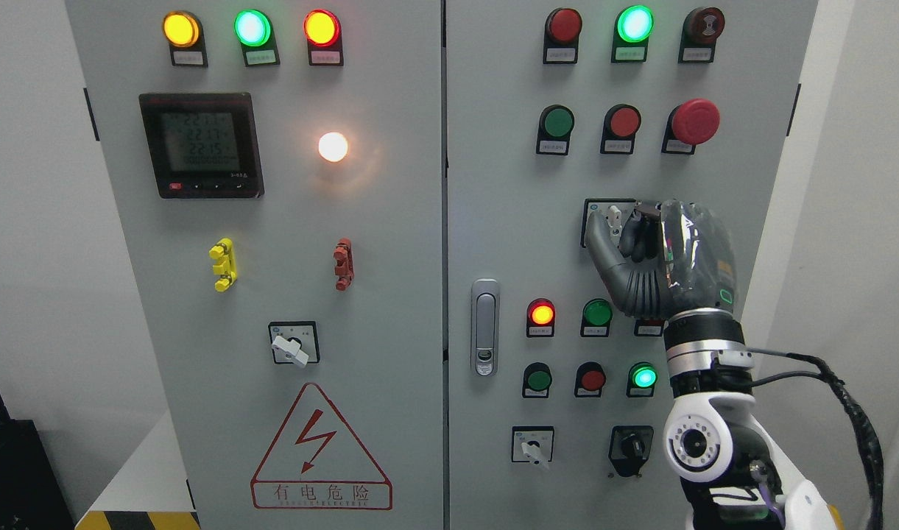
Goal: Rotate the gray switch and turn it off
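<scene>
The gray rotary switch [612, 216] sits on a black-framed plate on the right cabinet door, below the row of green and red push buttons. My right hand [617, 230] comes up from the lower right and is raised against the panel at this switch. The thumb [598, 239] lies left of the knob and the curled fingers [635, 232] lie right of it, closed around it. The palm hides the right half of the switch plate. The knob's pointing direction is hard to tell. The left arm is out of view.
The red mushroom stop button [694, 121] is just above the hand. Lit indicator lamps [541, 314] and buttons sit below it. Other rotary switches are on the left door [294, 346], at the lower right [534, 447], and a black one [629, 445]. The door handle [484, 326] is on the right door, near its left edge.
</scene>
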`<state>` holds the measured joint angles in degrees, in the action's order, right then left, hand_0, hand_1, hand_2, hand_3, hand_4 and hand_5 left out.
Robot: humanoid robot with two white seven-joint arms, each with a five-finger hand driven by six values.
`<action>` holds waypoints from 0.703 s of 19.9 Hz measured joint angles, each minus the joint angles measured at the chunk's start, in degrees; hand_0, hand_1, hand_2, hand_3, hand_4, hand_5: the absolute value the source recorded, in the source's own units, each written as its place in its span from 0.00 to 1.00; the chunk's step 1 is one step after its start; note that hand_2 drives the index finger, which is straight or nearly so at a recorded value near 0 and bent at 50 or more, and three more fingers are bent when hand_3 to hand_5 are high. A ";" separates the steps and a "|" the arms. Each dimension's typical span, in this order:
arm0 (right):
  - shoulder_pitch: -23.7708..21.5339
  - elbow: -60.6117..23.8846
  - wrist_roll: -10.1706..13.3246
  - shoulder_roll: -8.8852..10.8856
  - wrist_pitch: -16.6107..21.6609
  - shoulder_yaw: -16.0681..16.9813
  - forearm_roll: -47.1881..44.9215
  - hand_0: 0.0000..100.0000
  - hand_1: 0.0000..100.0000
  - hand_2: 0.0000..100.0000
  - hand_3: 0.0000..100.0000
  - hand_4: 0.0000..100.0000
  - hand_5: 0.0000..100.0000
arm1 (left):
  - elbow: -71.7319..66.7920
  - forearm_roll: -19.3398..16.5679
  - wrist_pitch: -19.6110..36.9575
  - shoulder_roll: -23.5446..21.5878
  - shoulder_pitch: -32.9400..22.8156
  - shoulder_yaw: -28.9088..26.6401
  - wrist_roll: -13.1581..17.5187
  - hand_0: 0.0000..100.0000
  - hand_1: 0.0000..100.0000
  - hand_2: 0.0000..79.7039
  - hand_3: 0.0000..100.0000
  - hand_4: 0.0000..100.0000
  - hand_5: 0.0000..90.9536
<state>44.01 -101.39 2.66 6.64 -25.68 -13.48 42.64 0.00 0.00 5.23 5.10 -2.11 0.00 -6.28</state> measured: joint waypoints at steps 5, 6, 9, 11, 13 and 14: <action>-0.09 -0.15 -0.05 0.31 0.16 0.20 0.13 0.50 0.32 0.72 0.95 0.88 1.00 | 0.00 0.00 0.00 0.00 0.00 0.00 -0.01 0.12 0.39 0.00 0.00 0.00 0.00; -0.10 -0.19 0.03 0.40 0.21 0.29 0.15 0.50 0.32 0.72 0.95 0.88 1.00 | 0.00 0.00 0.00 0.00 0.00 0.00 -0.01 0.12 0.39 0.00 0.00 0.00 0.00; -0.17 -0.36 0.24 0.66 0.27 0.52 0.18 0.50 0.32 0.72 0.95 0.88 1.00 | 0.00 0.00 0.00 0.00 0.00 0.00 -0.02 0.12 0.39 0.00 0.00 0.00 0.00; -0.19 -0.51 0.26 0.79 0.30 0.66 0.22 0.50 0.33 0.72 0.95 0.88 1.00 | 0.00 0.00 0.00 0.00 0.00 0.00 -0.03 0.12 0.39 0.00 0.00 0.00 0.00; -0.23 -0.73 0.26 0.92 0.32 0.80 0.26 0.50 0.33 0.72 0.95 0.87 1.00 | 0.00 0.00 0.00 0.00 0.00 0.00 -0.07 0.12 0.39 0.00 0.00 0.00 0.00; -0.28 -0.89 0.27 1.00 0.36 0.87 0.27 0.49 0.33 0.72 0.95 0.87 1.00 | 0.00 0.00 0.00 0.00 -0.01 0.00 -0.12 0.12 0.39 0.00 0.00 0.00 0.00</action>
<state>43.73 -102.28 2.93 7.63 -25.33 -12.61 42.91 0.00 0.00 5.23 5.10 -2.12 0.00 -6.40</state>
